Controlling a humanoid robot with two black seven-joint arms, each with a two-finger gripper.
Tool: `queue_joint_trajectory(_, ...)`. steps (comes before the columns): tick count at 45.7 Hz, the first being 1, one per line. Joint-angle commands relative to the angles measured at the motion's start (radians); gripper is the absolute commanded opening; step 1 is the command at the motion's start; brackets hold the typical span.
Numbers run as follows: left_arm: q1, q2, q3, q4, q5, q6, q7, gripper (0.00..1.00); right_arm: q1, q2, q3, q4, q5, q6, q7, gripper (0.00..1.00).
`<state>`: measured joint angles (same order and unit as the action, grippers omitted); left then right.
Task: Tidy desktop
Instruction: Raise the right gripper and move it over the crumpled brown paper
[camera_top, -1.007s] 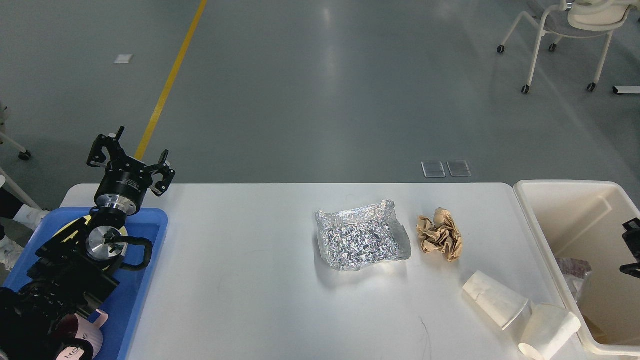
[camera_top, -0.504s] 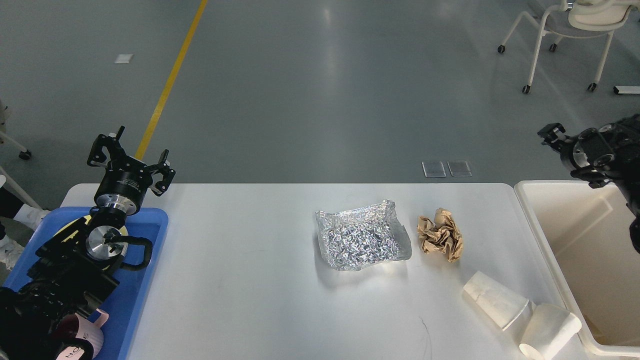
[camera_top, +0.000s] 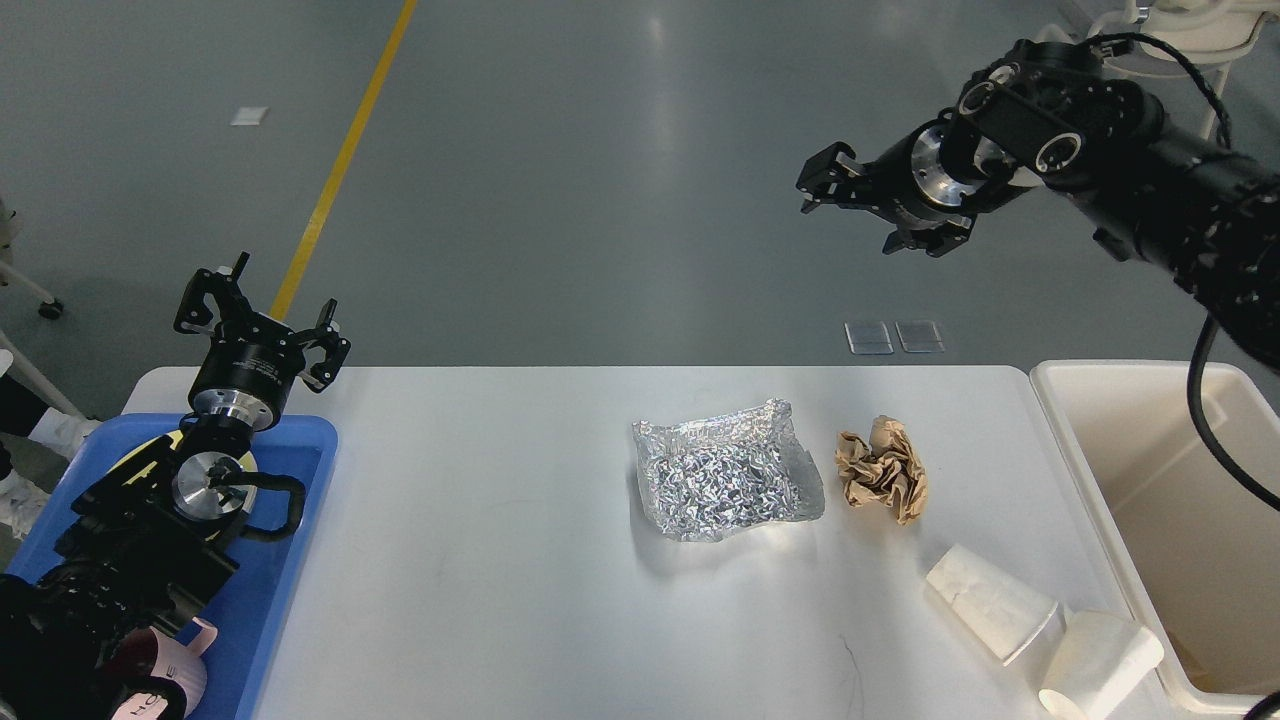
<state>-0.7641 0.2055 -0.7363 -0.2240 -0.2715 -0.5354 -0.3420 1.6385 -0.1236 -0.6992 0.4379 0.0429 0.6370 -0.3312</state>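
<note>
Left pincer (camera_top: 258, 318) parked above blue tray (camera_top: 296, 545), fingers spread, empty. Centre of matte white surface (camera_top: 480, 520) — wide, flat, rounded corners, filling lower view — carrying foil sheet (camera_top: 725, 482), brown paper wad (camera_top: 882, 470), two tipped paper cups (camera_top: 1040, 625); clearing step judged pending. Right pincer (camera_top: 860, 205) raised beyond far edge, spread, empty — next: descend onto litter, carry to cream bin (camera_top: 1160, 400).

A: How was the light?
B: Bright and even from overhead; pale streaks of glare lay on the grey floor (camera_top: 650, 150).
A: Shadows?
B: Soft and short beneath the crumpled foil (camera_top: 722, 482) on the desktop (camera_top: 500, 560). Focus was sharp throughout.
</note>
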Motion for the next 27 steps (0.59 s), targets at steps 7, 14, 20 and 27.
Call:
queue_joint_trajectory(7, 0.0, 0.0, 0.0, 0.0, 0.0, 0.0, -0.002, 1.0, 0.309, -0.031, -0.028, 0.5, 0.005, -0.019, -0.006, 1.0)
queue_joint_trajectory(14, 0.0, 0.0, -0.002, 0.0, 0.002, 0.0, -0.002, 1.0, 0.466, -0.04, -0.028, 0.807, 0.014, -0.072, -0.012, 1.0)
queue_joint_trajectory(20, 0.0, 0.0, 0.0, 0.0, 0.002, 0.0, 0.0, 1.0, 0.581, -0.039, -0.028, 0.943, 0.029, -0.07, -0.015, 1.0)
queue_joint_trajectory(27, 0.0, 0.0, 0.0, 0.0, 0.0, 0.0, 0.0, 0.99, 0.639, -0.077, -0.048, 1.032, 0.074, -0.059, -0.04, 1.0)
